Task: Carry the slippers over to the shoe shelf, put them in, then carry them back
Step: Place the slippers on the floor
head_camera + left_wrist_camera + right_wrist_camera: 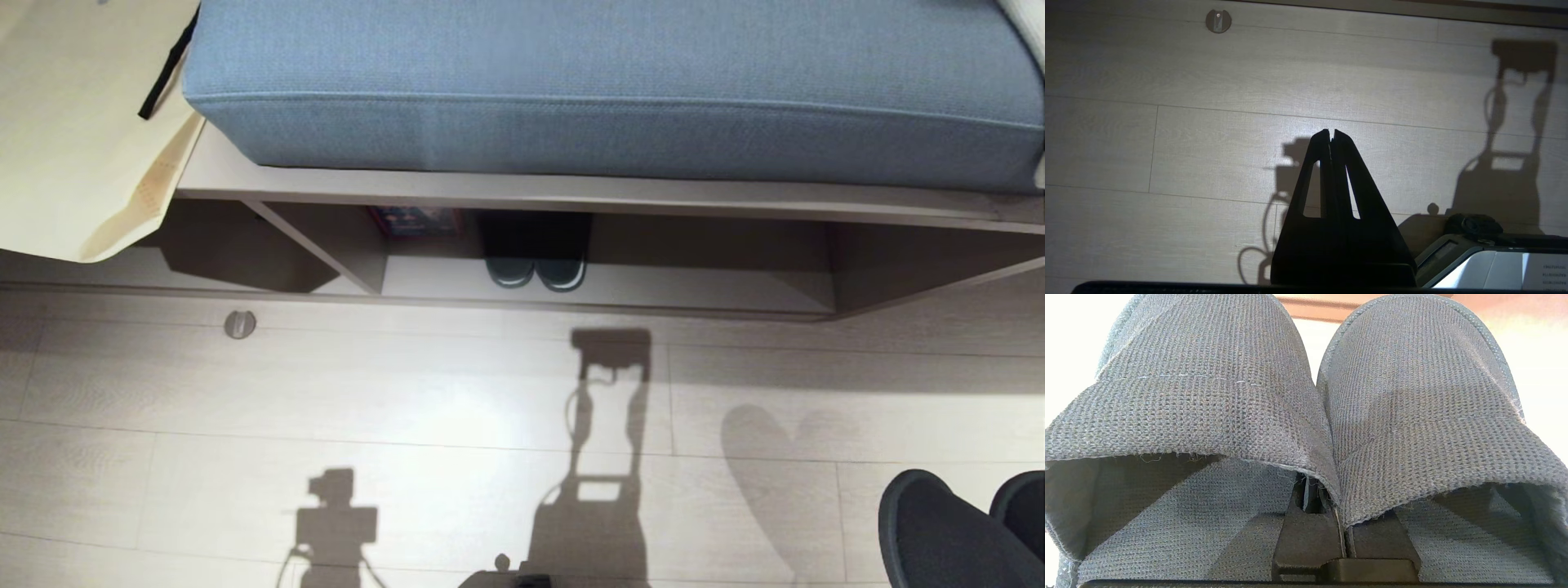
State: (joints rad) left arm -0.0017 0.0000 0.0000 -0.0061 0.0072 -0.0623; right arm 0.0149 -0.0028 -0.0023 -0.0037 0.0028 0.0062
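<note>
Right gripper (1339,522) has its fingers clamped on the inner edges of both slippers (947,531) — held low at the robot's right, well short of the shoe shelf (620,286). Risk: a thin pinch on soft fabric; one slipper may slide out. Grip point mostly hidden. Left gripper (1332,134) closed, empty.

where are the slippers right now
The slippers hang above the floor at the head view's lower right, clamped side by side in the right end effector.

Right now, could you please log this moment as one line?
right gripper: shut on slippers | left gripper: shut, empty, over floor | shoe shelf: ahead, another pair inside
</note>
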